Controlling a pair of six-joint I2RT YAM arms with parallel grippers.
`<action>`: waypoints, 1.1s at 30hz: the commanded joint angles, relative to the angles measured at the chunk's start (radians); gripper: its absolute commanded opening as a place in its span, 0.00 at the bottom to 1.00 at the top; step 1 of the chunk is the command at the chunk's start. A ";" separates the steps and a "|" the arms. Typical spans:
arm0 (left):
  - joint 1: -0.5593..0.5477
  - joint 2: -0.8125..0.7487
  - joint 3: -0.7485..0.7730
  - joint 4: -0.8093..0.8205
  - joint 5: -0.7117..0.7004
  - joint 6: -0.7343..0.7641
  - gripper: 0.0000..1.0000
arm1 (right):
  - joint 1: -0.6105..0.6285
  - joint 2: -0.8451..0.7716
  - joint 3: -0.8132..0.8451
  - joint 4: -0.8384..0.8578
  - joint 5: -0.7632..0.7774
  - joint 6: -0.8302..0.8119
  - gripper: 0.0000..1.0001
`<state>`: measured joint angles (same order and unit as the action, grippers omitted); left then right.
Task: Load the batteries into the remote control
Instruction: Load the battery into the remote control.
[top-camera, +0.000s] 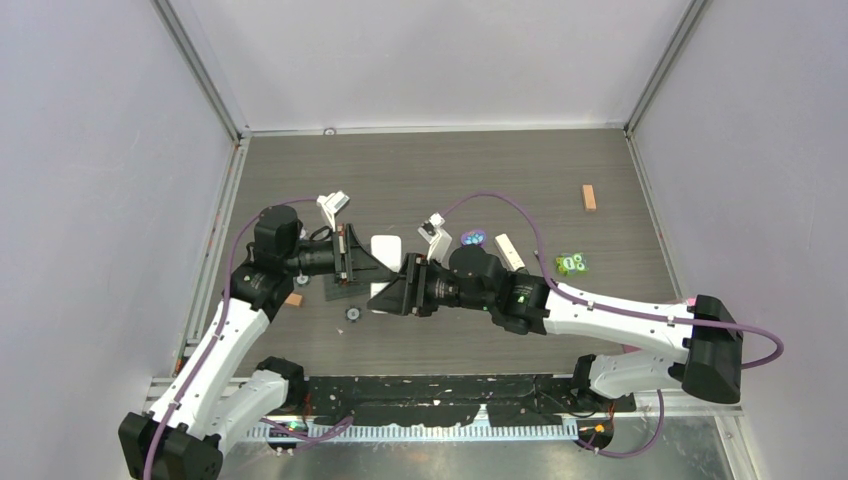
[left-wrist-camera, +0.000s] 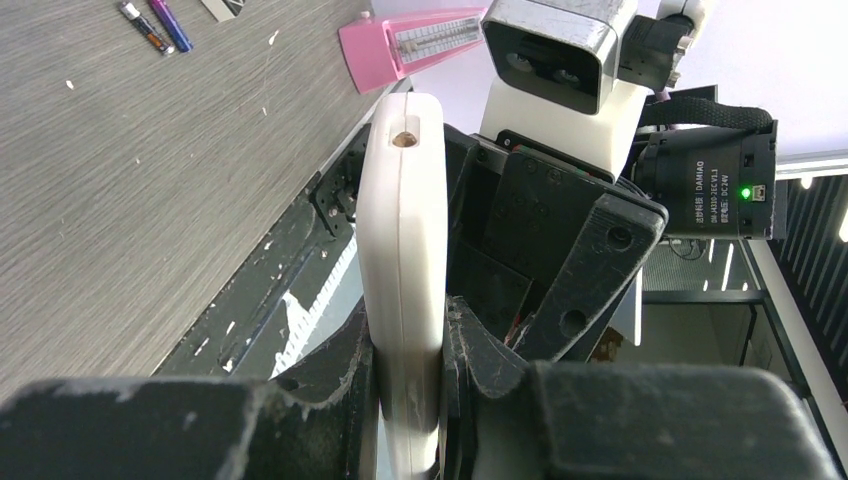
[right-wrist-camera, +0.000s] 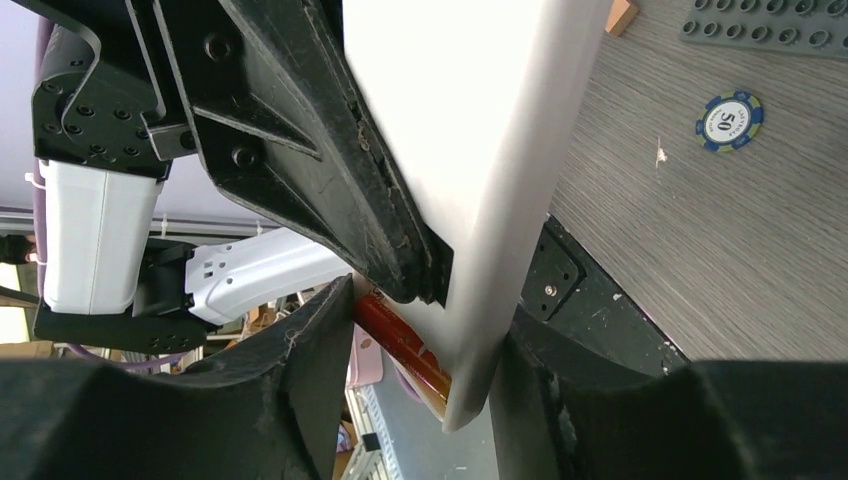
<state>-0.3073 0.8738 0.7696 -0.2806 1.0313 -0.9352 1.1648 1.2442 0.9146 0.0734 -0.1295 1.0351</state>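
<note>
– Remote control (top-camera: 386, 250), where is it, please?
– It is in the centre of the overhead view, between the two tools; the left tool (left-wrist-camera: 408, 365) is closed tightly across its thickness; in the left wrist view the white body stands upright in the middle of the frame, with a small round hole in its top end.
– And the right tool (right-wrist-camera: 425, 335)?
– Its fingers stand on both sides of the remote's lower corner, at the bottom centre of the right wrist view; whether they press on it, I cannot tell.
– Do you see the batteries (left-wrist-camera: 172, 26)?
– One reddish cell (right-wrist-camera: 400, 338) lies against the remote, just beside the finger at the lower left of that frame; whether it sits in its place is hidden. A dark cell (left-wrist-camera: 145, 27) and a purple cell (left-wrist-camera: 168, 20) lie side by side on the table (left-wrist-camera: 120, 200), in the upper left corner of the left wrist view, well apart from the remote.
– Anything else?
– A blue chip (right-wrist-camera: 729, 120) marked 50 lies at the upper right of the right wrist view; a grey studded plate (right-wrist-camera: 765, 22) is above it.
</note>
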 joint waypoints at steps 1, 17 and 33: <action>-0.001 -0.010 0.000 0.031 0.007 0.002 0.00 | -0.005 -0.003 -0.001 0.079 -0.031 0.009 0.49; -0.002 -0.017 -0.003 0.034 0.009 0.004 0.00 | -0.020 -0.019 -0.076 0.253 -0.078 0.078 0.63; -0.002 -0.027 -0.008 0.044 0.012 0.004 0.00 | -0.045 -0.083 -0.170 0.350 -0.070 0.126 0.62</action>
<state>-0.3077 0.8711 0.7586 -0.2802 1.0248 -0.9348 1.1248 1.1839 0.7509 0.3401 -0.1936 1.1400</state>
